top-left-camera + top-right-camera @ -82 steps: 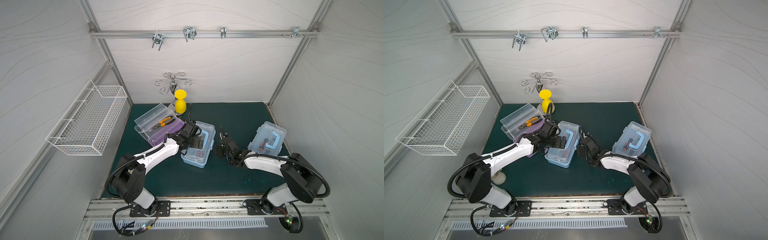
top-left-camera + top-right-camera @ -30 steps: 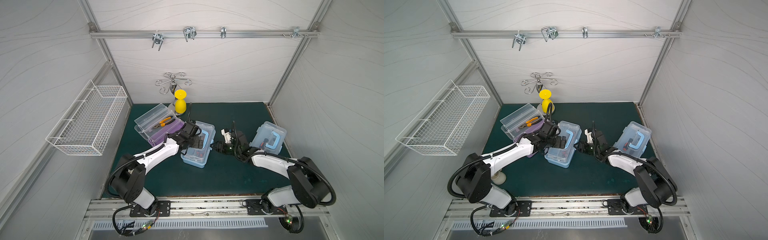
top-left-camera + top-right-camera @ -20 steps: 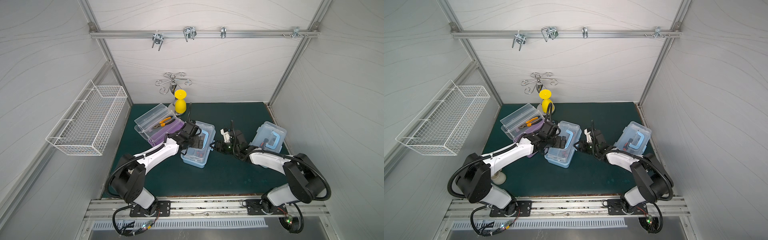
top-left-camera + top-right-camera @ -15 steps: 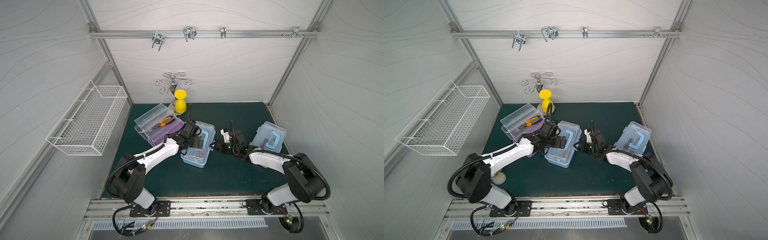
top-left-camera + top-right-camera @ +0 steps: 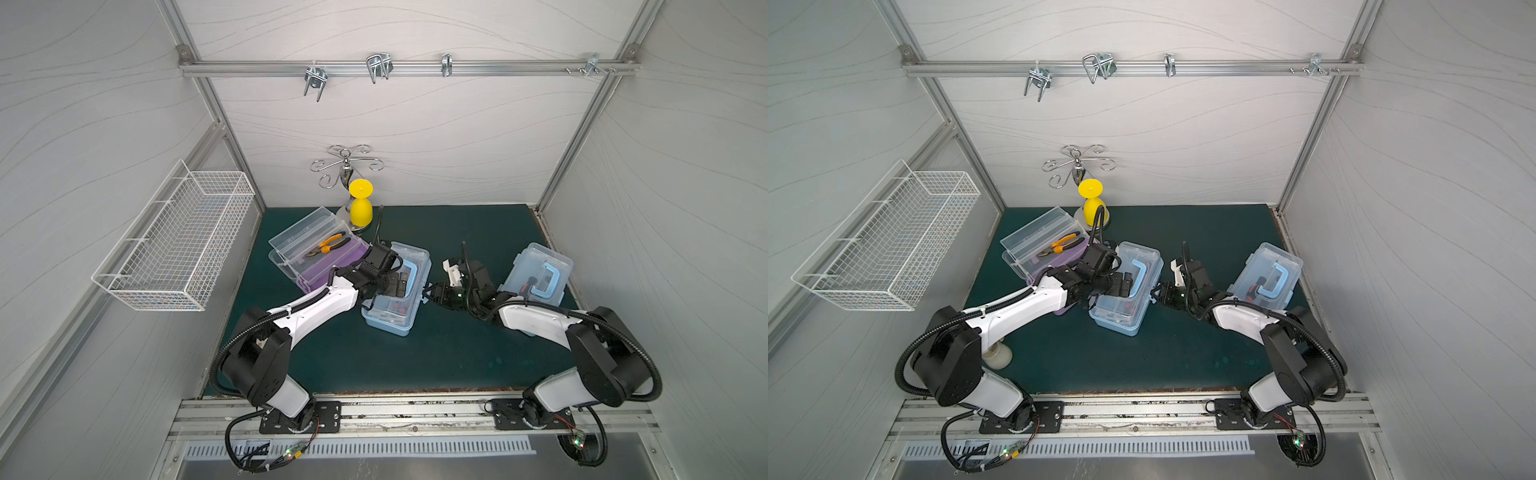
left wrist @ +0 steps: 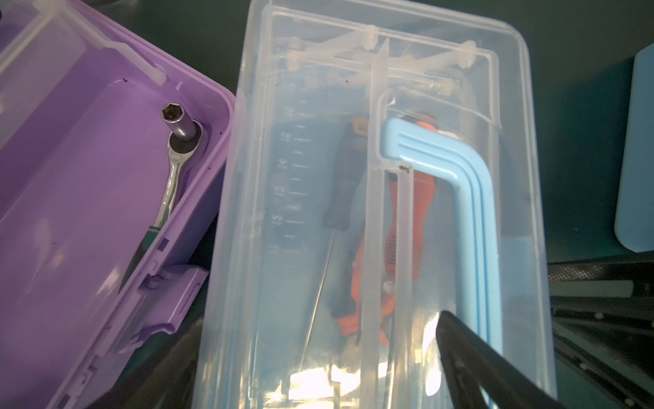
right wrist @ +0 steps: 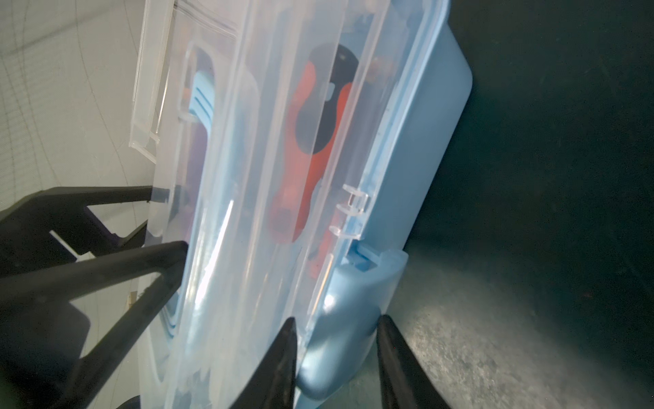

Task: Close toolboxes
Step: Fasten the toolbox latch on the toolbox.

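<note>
The purple toolbox (image 5: 332,266) (image 6: 88,177) stands open at the back left, its clear lid and tray raised. The middle light blue toolbox (image 5: 388,316) (image 5: 1121,311) has its clear lid (image 6: 318,177) down. My left gripper (image 5: 395,284) (image 6: 318,325) is open and rests on that lid beside the blue handle (image 6: 470,212). My right gripper (image 5: 426,291) (image 7: 336,340) is at this box's right side, shut on its blue latch (image 7: 346,318). The second light blue toolbox (image 5: 540,274) (image 5: 1266,270) lies at the right with its lid down.
A white wire basket (image 5: 174,245) hangs on the left wall. A yellow goblet (image 5: 360,208) stands by a metal hook stand (image 5: 345,166) at the back. Orange pliers (image 5: 328,245) lie in the purple box's tray, a ratchet (image 6: 173,159) in its base.
My right gripper has stayed by the middle toolbox's side and has its jaws around the latch. The left arm has stayed on the lid.
</note>
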You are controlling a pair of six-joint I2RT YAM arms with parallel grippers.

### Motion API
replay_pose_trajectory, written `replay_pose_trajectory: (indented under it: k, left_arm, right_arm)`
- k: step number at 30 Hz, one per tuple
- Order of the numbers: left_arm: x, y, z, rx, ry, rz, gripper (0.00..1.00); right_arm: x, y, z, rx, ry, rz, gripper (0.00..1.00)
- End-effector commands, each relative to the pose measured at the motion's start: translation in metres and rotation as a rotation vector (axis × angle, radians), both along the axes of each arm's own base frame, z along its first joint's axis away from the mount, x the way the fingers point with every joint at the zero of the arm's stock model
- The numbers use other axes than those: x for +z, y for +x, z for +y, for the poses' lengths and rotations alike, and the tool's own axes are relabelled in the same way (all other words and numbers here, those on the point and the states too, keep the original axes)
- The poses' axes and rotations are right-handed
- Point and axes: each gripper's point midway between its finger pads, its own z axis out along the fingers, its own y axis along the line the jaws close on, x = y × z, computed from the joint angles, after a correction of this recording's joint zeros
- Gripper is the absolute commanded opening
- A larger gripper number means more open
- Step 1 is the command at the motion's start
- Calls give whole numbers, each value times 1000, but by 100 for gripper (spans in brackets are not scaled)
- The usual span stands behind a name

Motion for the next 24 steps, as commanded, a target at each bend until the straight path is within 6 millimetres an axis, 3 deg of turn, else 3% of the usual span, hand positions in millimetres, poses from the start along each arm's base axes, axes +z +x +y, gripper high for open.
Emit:
replay_pose_trajectory:
  k: [1,11,24]
  left_arm:
    - [-8,-7,-2,-15,4,30,98]
    - [-9,-7,-2,-13,4,33,98]
    - [-10,-7,-1,-13,7,33,98]
  right_arm:
    - [25,3,6,18,63,-53,38]
    - [28,-1,15,55,71,-39,45]
    - [18,2,17,56,59,-19,28]
